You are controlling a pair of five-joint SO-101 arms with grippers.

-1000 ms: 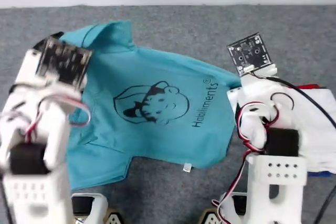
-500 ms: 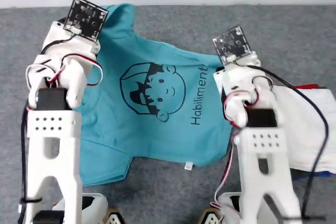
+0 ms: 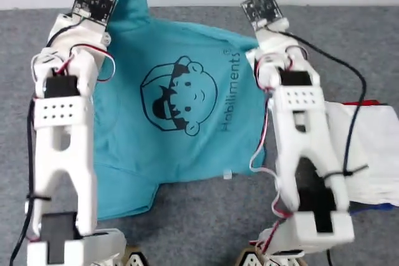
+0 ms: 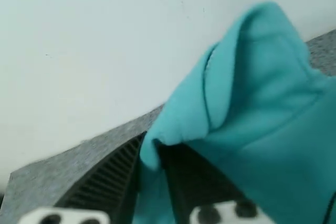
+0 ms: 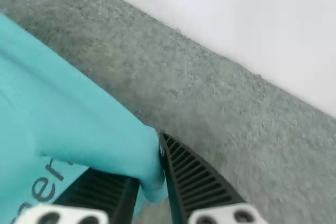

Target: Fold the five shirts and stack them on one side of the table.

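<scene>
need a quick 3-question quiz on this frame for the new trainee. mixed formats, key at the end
1. True or false: the left gripper and the right gripper are each shut on an edge of the teal shirt.
2. Where does the white folded cloth lie?
A) on the table, beside the right arm
B) on top of the teal shirt
C) in the left gripper
3. Fill in: the teal shirt's printed side faces ___.

Key: 1 true; 2 A; 3 up.
</scene>
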